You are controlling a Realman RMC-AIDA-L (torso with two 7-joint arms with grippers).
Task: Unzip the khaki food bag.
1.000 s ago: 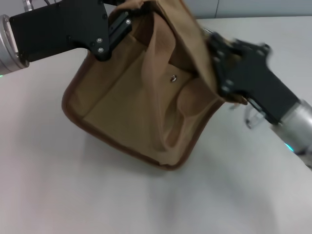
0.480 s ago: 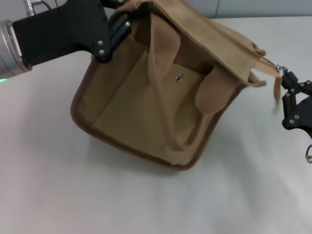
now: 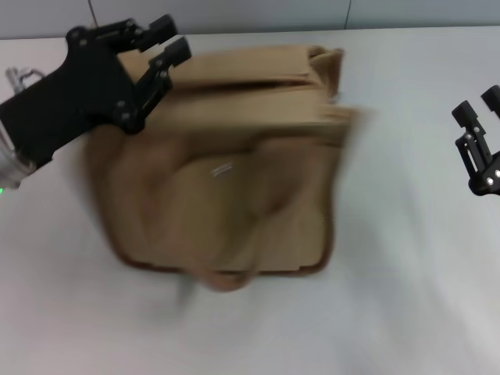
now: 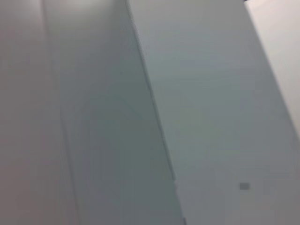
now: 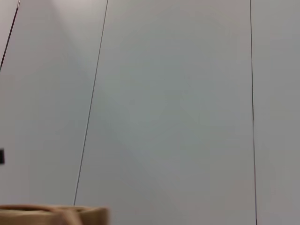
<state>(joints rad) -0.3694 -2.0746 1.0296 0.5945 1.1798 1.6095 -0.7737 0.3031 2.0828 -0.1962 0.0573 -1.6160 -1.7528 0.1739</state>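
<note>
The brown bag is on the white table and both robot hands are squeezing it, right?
Not quite. The bag is on the table, but only the left hand is squeezing it. The head view shows the left gripper closed on the bag's top left corner, and the right gripper open, well off to the bag's right.

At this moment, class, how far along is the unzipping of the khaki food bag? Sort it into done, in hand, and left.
Done: the khaki food bag sits on the table, and only the left gripper holds it. The zipper's state cannot be read.
In hand: the bag. The left gripper is closed on the bag's far left corner. The right gripper is open, well off to the bag's right.
Left: confirming the zipper is fully open.
</note>
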